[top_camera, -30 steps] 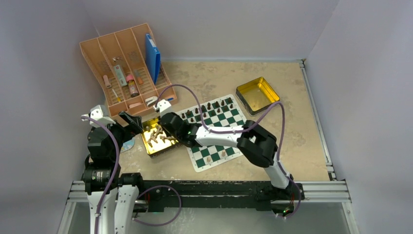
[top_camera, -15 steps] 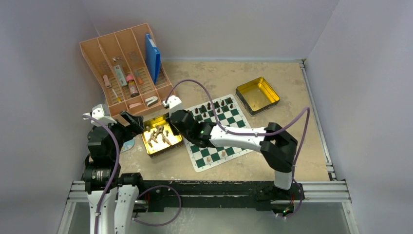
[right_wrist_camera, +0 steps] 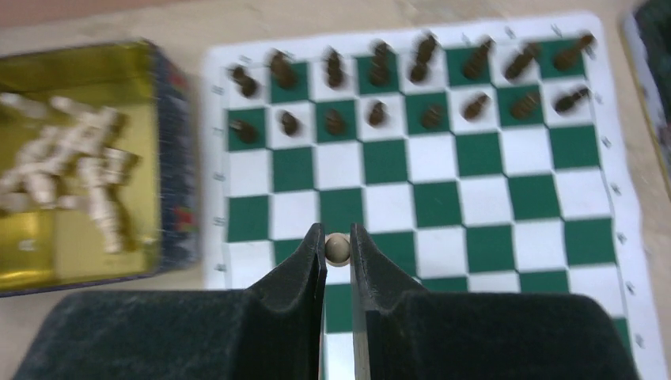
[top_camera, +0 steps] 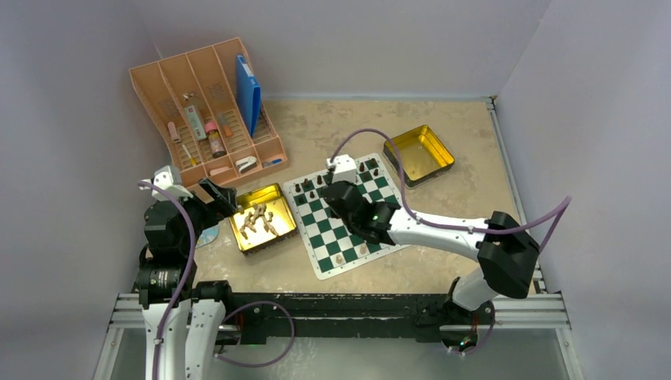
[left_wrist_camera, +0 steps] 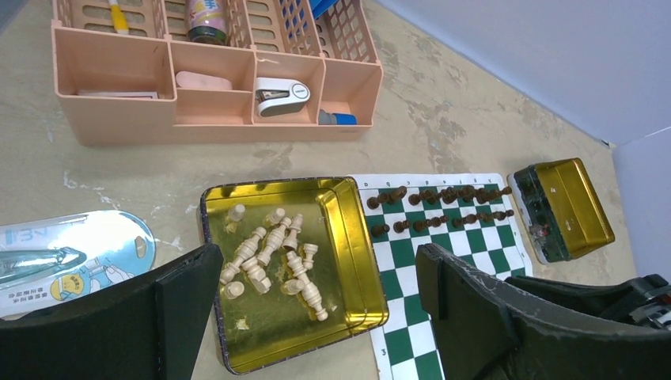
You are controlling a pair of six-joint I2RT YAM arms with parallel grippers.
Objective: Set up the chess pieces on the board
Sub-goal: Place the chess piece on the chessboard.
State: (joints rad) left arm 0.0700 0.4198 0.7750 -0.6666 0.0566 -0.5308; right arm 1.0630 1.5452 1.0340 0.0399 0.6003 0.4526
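Where the right gripper (right_wrist_camera: pixel 338 237) hangs: above the board's (right_wrist_camera: pixel 514 154) middle rows, toward its far left part.
Its state: narrow, pads pinching one light piece (right_wrist_camera: pixel 338 248).
Held piece: only a rounded pale top shows between the fingertips; its body is hidden, so its kind cannot be told.
Board: green and white mat flat on the bench (left_wrist_camera: pixel 443 111).
Dark pieces (right_wrist_camera: pixel 381 62): two rows filling the board's far edge, upright.
Open squares: the middle rows ahead of the right gripper lie bare.
Near rows: cut off by the fingers in the right wrist view; from above, two light pieces (top_camera: pixel 339 259) stand there, and the arm covers part of the board.
Sharpness: the right wrist view is blurred, so piece shapes are hard to read.
Left gripper (left_wrist_camera: pixel 320 273): wide, holding nothing, above the far left of the tin (left_wrist_camera: pixel 269 344).
Tin: gold, just beside the board's left border; touching or not, I cannot tell.
Loose pieces (left_wrist_camera: pixel 273 257): a pale heap lying on their sides in the tin.
Second tin (left_wrist_camera: pixel 581 202): near the board's far right corner.
Tray (left_wrist_camera: pixel 214 131): pink, compartmented, beyond the tin, its far part cut off in the left wrist view.
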